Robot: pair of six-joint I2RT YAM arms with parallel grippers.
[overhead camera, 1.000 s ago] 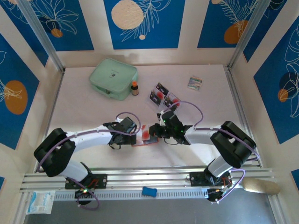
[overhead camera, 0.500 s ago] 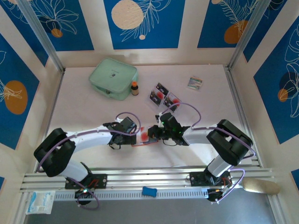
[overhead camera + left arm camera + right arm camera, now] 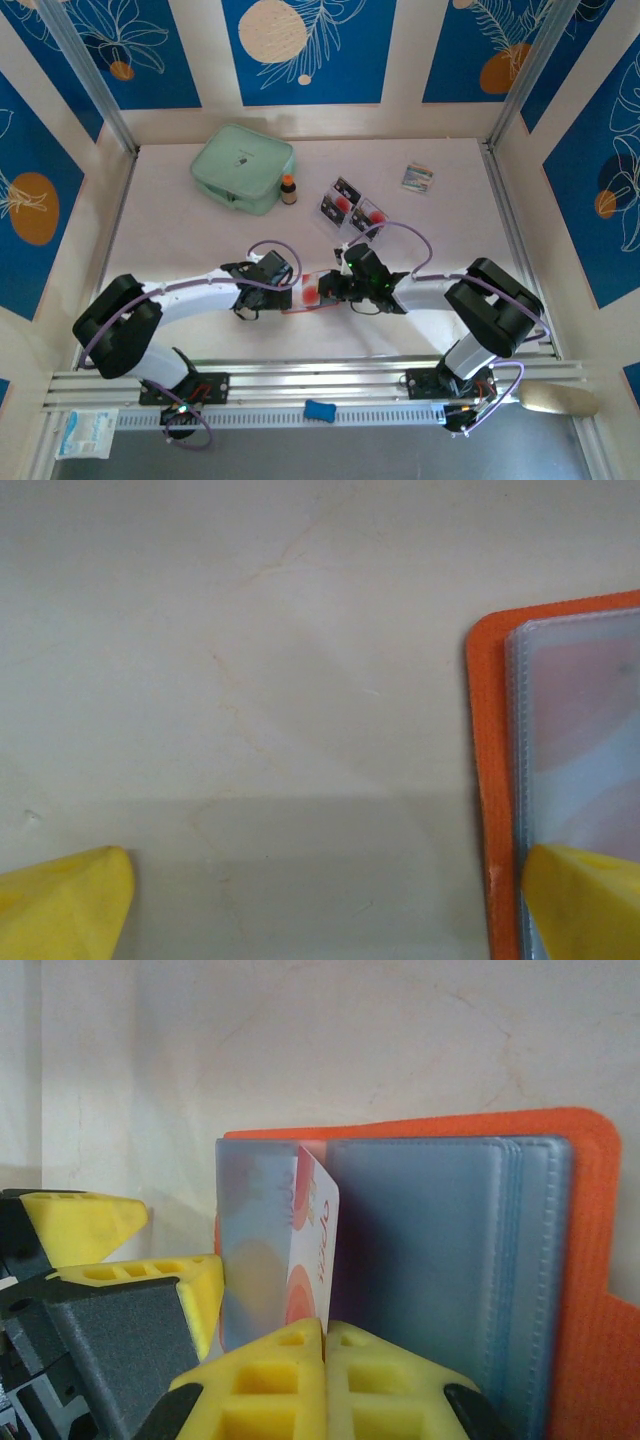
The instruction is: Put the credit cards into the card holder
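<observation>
Credit card (image 3: 312,1228) stands edgewise in the open card holder (image 3: 585,1290), clamped in my right jaws; left jaws apart, one tip over the holder.

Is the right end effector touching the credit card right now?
Touching. The right wrist view shows the right end effector shut on the credit card at its lower edge, no gap.
</observation>
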